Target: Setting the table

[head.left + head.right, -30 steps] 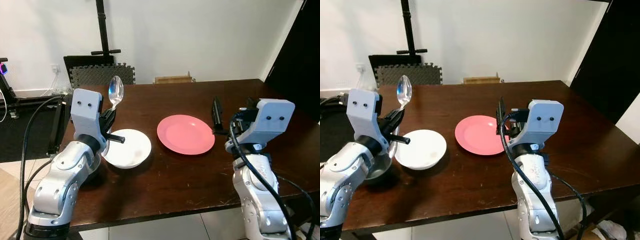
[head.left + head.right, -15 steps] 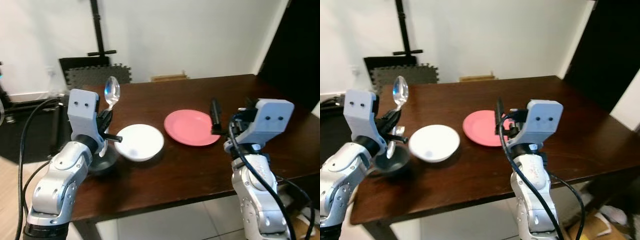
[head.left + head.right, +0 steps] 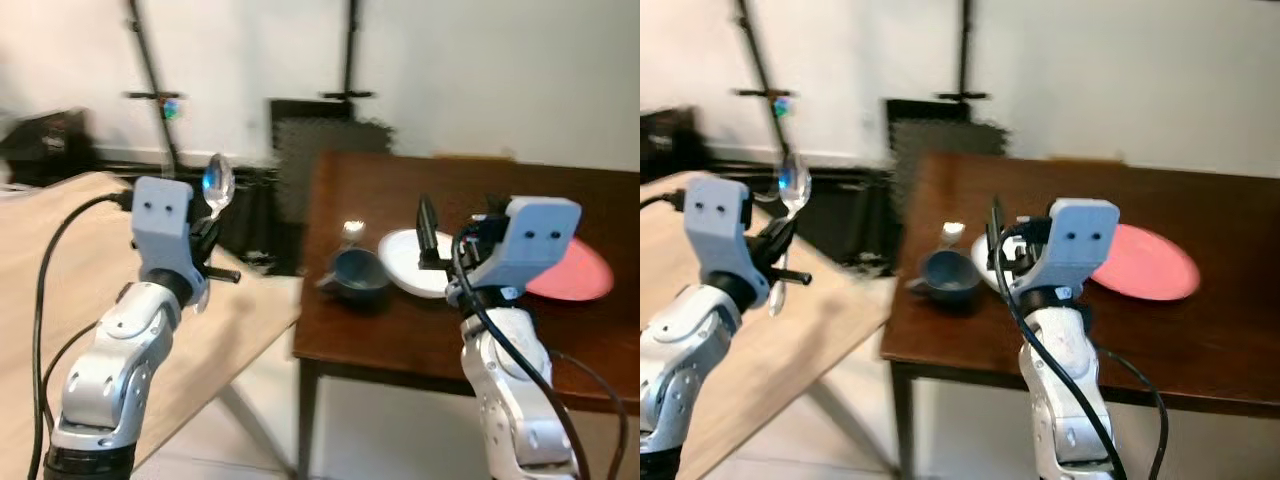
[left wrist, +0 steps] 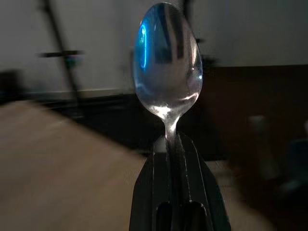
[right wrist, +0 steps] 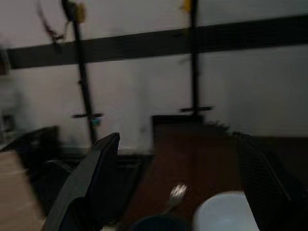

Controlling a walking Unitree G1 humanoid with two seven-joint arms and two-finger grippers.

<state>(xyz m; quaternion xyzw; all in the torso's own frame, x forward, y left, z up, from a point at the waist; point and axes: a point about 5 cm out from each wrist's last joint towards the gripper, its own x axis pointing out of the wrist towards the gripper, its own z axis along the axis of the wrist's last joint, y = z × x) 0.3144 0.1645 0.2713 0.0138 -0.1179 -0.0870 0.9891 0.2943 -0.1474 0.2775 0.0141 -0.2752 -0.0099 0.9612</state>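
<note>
Now the left gripper [image 4: 177, 144] clamps a spoon [image 4: 168, 72] beside the dark table [image 3: 380, 330], right gripper [image 5: 178, 192] apart.

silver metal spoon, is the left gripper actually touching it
Touching. In the left wrist view the left gripper's two black fingers are closed on the handle of the silver metal spoon, which stands upright between them.

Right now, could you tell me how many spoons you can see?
1: one spoon held upright in the left gripper; a fork lies by the dark cup on the brown table.
</note>
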